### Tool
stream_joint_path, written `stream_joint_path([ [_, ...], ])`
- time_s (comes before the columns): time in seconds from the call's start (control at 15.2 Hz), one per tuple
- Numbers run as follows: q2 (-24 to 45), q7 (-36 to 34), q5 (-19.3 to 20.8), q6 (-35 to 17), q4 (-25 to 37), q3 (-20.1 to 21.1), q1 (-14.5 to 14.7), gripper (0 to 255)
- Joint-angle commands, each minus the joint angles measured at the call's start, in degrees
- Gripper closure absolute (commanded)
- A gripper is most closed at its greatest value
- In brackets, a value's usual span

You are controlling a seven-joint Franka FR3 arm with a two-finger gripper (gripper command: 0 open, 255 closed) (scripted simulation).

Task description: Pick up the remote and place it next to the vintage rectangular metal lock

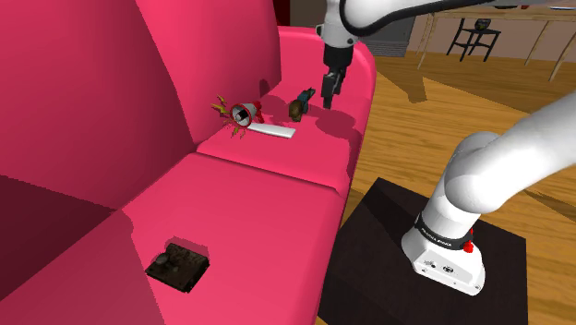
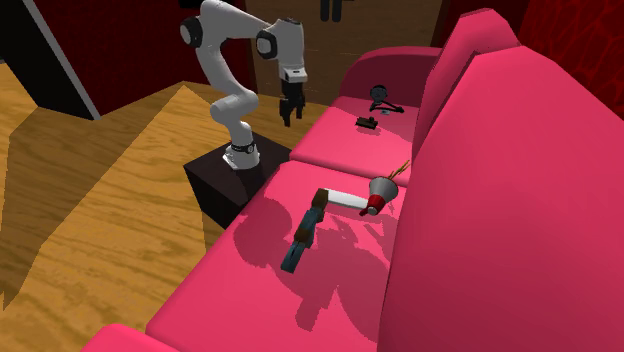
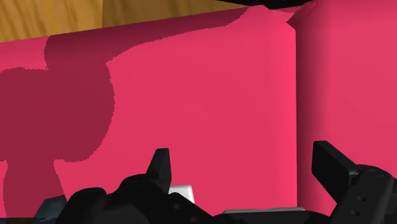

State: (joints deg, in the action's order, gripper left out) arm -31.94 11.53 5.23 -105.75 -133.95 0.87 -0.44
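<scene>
Shoulder view, Tom: any containers out there?

Just one, Ana: a grey pot [image 1: 242,114] tipped on its side on the pink sofa [image 1: 277,185], close by the backrest, with its mouth facing that camera. I can't tell what's in it. Red and yellowish sprigs poke out around it.

Give me a count, Tom.

One white remote [image 1: 272,132], one dark lock [image 1: 177,266], one pot, and one brown lump with a bluish handle [image 1: 299,103]. The second exterior view adds one black wiry thing [image 2: 380,97] beyond the lock [image 2: 367,123].

And where's the remote?

It lies flat on the cushion farther from the shoulder camera, one end just beside the pot. Its long axis runs across the seat, from the backrest side toward the front edge. In the second exterior view the remote [image 2: 350,199] has its other end by the brown lump. The lock sits on the other cushion, well apart from it.

What about the gripper [image 1: 330,90]?

It hangs over the remote's cushion, near the brown lump, touching nothing. In the wrist view the gripper [image 3: 248,172] has its fingers spread, with pink sofa and one end of the remote showing between them.
</scene>
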Motion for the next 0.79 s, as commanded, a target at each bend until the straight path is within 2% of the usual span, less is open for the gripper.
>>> stream_joint_path([
  [0.0, 4.3, 0.8, 0.0, -2.4, 1.7, -0.6, -0.1, 0],
  [0.4, 17.9, 3.4, -0.6, -8.4, 8.7, -2.1, -0.3, 0],
  [0.73, 29.4, 5.7, -1.8, -11.4, 16.5, -2.9, -0.5, 0],
])
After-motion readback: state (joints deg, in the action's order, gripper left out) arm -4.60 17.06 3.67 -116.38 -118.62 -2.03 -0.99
